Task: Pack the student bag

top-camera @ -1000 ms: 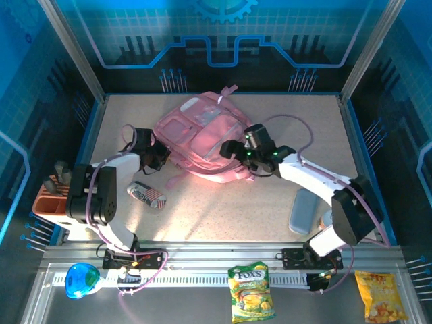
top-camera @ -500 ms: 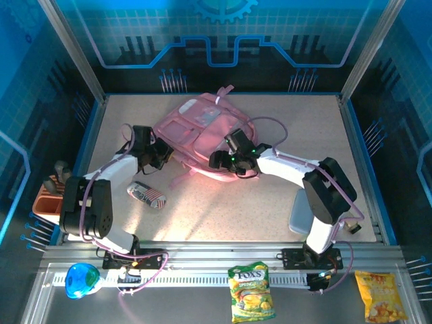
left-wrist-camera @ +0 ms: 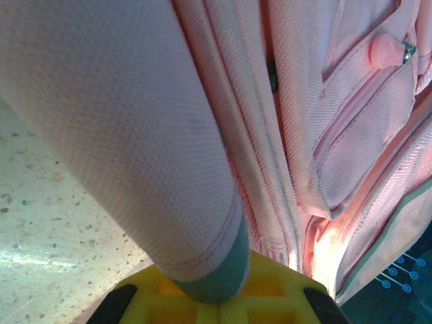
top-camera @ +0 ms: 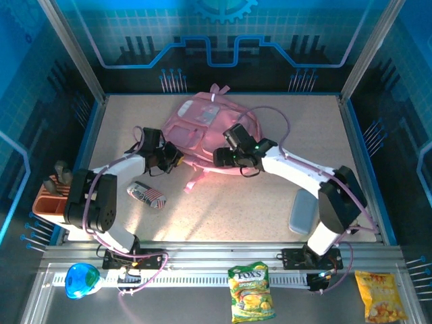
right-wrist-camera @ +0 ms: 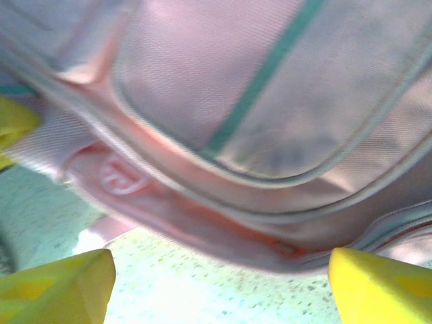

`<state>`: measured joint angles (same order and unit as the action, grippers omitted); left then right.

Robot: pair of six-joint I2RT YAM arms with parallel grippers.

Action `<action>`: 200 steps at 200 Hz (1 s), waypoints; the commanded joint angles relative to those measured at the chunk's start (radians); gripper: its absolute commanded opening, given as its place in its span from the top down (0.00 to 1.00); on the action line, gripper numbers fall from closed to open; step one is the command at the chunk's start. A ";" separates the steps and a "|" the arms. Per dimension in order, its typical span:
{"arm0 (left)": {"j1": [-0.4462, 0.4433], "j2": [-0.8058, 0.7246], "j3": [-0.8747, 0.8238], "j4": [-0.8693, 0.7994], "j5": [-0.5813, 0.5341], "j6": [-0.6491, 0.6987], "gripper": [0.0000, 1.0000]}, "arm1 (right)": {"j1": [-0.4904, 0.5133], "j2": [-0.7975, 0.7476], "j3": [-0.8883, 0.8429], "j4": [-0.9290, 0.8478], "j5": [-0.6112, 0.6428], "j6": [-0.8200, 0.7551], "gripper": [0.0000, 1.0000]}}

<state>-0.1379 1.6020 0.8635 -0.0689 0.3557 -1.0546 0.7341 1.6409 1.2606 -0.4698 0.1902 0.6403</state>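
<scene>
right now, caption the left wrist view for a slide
Left end effector clamped on a pink strap of the student bag, over the speckled table.

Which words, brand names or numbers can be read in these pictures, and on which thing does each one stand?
"FOX'S": on the green and yellow snack packet.
Orange snack packet: print too small to read.
Striped pouch: a pattern, no legible words.
Student bag: its round emblem is too blurred to read.
</scene>
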 commanded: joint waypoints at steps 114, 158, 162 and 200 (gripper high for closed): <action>-0.023 -0.023 0.013 0.069 0.185 0.028 1.00 | 0.245 0.333 0.191 0.139 0.120 0.070 0.61; -0.023 -0.008 0.017 0.085 0.219 0.020 1.00 | 0.228 0.386 0.260 0.041 0.248 0.103 0.62; -0.022 -0.006 0.020 0.085 0.220 0.021 1.00 | 0.226 0.388 0.267 0.030 0.257 0.107 0.62; -0.022 0.004 0.035 0.075 0.229 0.027 1.00 | 0.218 0.391 0.283 -0.009 0.302 0.132 0.62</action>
<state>-0.1452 1.6035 0.8631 -0.0322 0.4751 -1.0473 0.9649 2.0129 1.5127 -0.4187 0.4194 0.7338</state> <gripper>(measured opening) 0.051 0.383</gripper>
